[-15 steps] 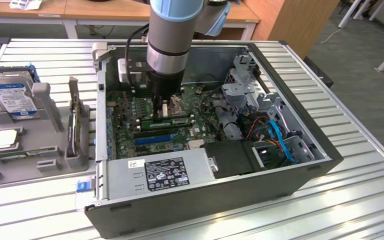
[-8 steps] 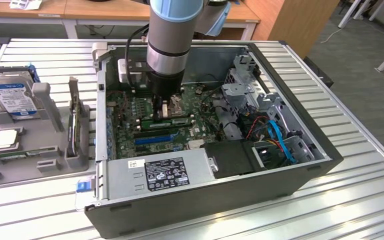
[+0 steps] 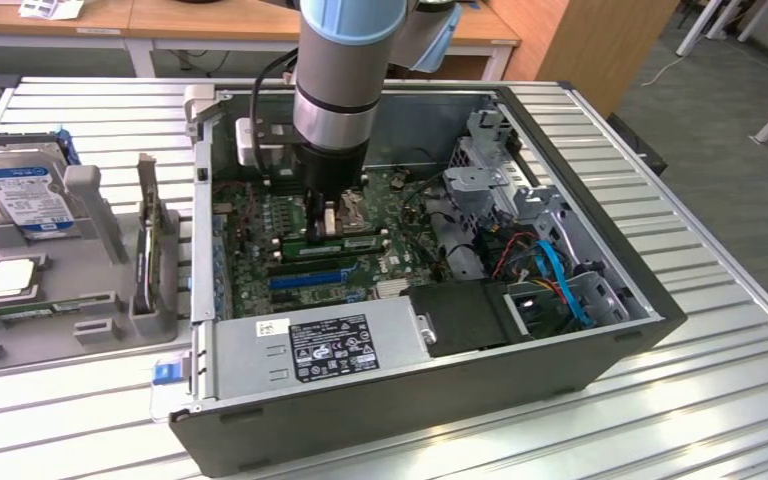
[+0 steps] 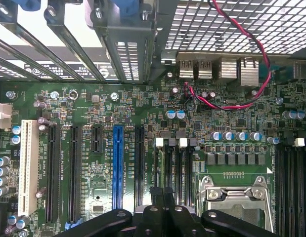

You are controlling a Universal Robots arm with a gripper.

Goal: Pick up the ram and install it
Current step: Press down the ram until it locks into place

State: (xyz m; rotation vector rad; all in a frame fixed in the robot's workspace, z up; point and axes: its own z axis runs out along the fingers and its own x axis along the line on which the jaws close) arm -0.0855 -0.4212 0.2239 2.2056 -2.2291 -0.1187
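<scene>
The grey and blue robot arm [image 3: 344, 70] reaches down into the open black computer case [image 3: 424, 400], which lies on its side on the ribbed metal table [image 3: 704, 400]. Its black tool [image 3: 335, 215] is low over the green motherboard [image 3: 357, 270], and its fingers [image 4: 160, 197] are closed together. In the wrist view they sit directly above the long black memory slots [image 4: 175, 173], beside the silver processor socket [image 4: 237, 192]. Something thin and dark seems to be between the fingers, but I cannot tell for sure if it is the long narrow green ram stick.

On the exterior view's left, a grey plastic holder [image 3: 37, 300] stands on the table. It carries the silver hard drive with a blue label [image 3: 24, 195] and a small square silver processor chip [image 3: 8, 275].
</scene>
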